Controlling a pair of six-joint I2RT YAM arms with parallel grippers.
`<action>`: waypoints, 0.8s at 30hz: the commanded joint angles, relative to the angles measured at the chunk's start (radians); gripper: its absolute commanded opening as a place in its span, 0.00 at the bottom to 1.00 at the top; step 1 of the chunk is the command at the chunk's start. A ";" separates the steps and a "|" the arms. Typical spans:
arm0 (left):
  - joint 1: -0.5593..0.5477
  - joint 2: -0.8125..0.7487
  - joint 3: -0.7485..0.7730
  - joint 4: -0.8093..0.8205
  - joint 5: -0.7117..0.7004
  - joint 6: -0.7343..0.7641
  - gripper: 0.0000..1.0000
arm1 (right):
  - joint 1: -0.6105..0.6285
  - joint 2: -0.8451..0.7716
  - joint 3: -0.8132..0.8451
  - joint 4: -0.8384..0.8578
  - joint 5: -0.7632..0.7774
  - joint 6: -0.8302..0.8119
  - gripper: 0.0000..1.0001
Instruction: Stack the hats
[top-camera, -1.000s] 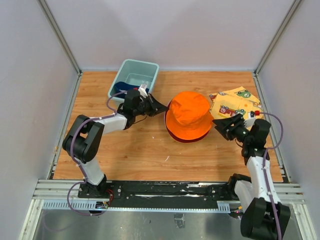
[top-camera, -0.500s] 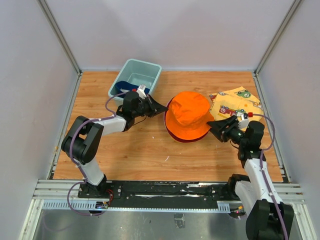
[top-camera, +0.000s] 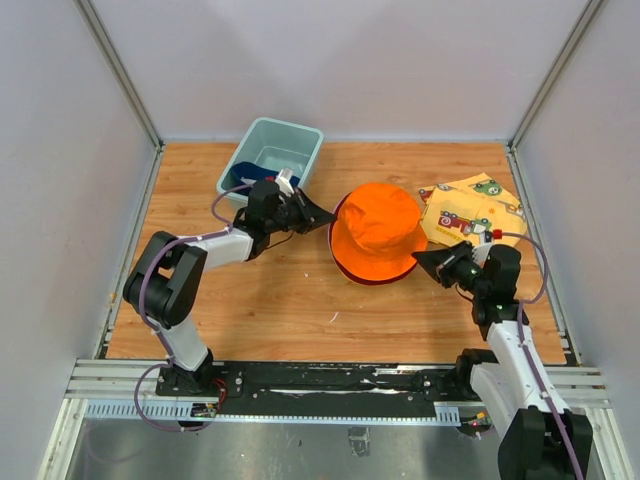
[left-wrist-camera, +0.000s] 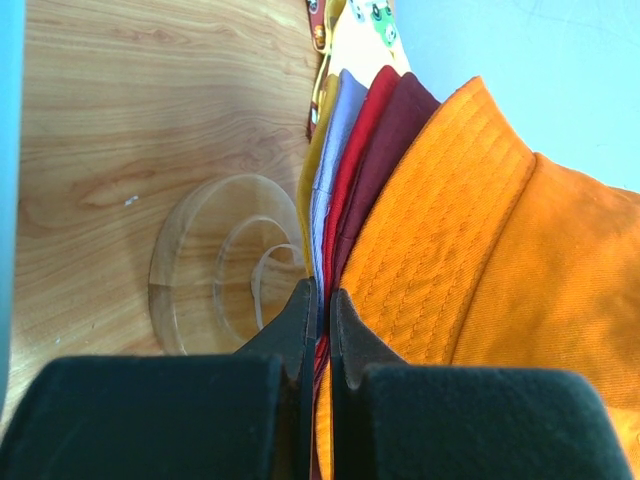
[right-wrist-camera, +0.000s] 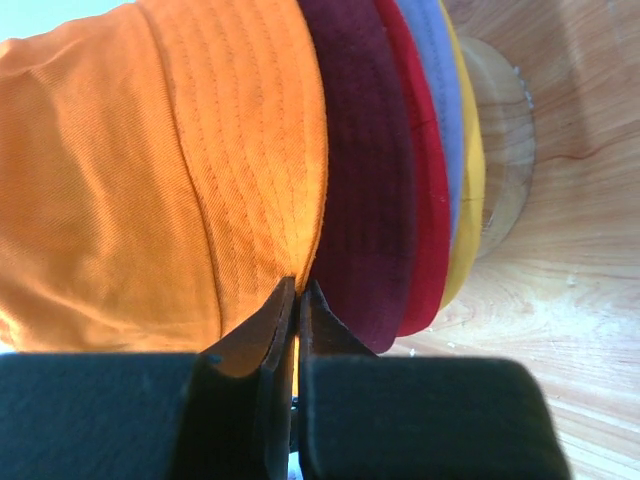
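Observation:
An orange hat (top-camera: 378, 232) tops a stack of hats in the middle of the table. Under it, the right wrist view shows maroon (right-wrist-camera: 365, 170), red (right-wrist-camera: 425, 200), lavender (right-wrist-camera: 440, 90) and yellow (right-wrist-camera: 468, 210) brims. My left gripper (top-camera: 325, 215) is at the stack's left edge, shut on the layered brims (left-wrist-camera: 340, 200). My right gripper (top-camera: 420, 258) is at the stack's right edge. It is shut on the orange hat's brim (right-wrist-camera: 270, 150), with the maroon brim just outside its jaws.
The stack sits on a clear stand with a round base (left-wrist-camera: 215, 260). A teal tub (top-camera: 270, 155) with something navy (top-camera: 240, 180) inside stands at the back left. A yellow cloth printed with cars (top-camera: 470, 208) lies at the back right, behind my right gripper.
My right gripper has moved left to the stack and closed on the orange brim. The left gripper has kept its place and its grip.

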 joint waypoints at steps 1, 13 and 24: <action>0.001 0.057 0.027 -0.181 -0.031 0.043 0.00 | 0.016 0.069 -0.031 -0.035 0.064 -0.064 0.00; -0.001 0.092 0.075 -0.247 -0.042 0.083 0.00 | 0.018 0.271 -0.003 0.042 0.036 -0.129 0.01; -0.001 0.078 0.083 -0.274 -0.061 0.093 0.00 | 0.017 0.242 0.058 -0.046 0.022 -0.169 0.05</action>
